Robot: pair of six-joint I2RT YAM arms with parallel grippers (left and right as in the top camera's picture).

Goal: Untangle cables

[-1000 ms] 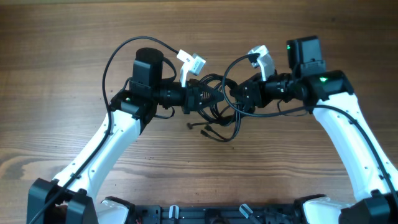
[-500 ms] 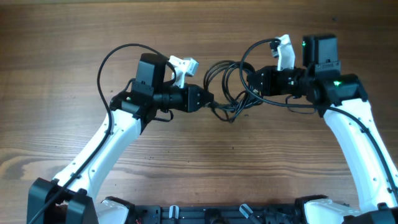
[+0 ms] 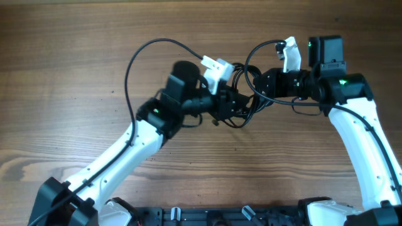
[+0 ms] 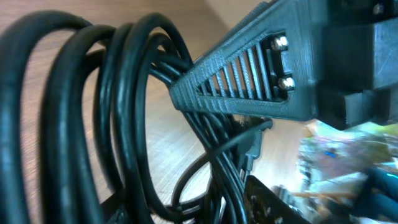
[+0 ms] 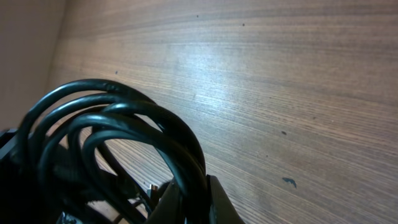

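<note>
The cable bundle (image 3: 244, 94) hangs above the tabletop (image 3: 75, 50), strung between the two grippers. Its long axis runs front to back, across the line between the grippers, with coils bulging out on either side of that line. It looks light, limp and rubbery, likely to spring back into loops, so I'd take hold of one strand near a free end rather than the whole knot. The right gripper is pinched narrow on several loops, which arch up just ahead of it. Cords pass between the left gripper's fingers (image 4: 249, 81), but they are not clamped.
</note>
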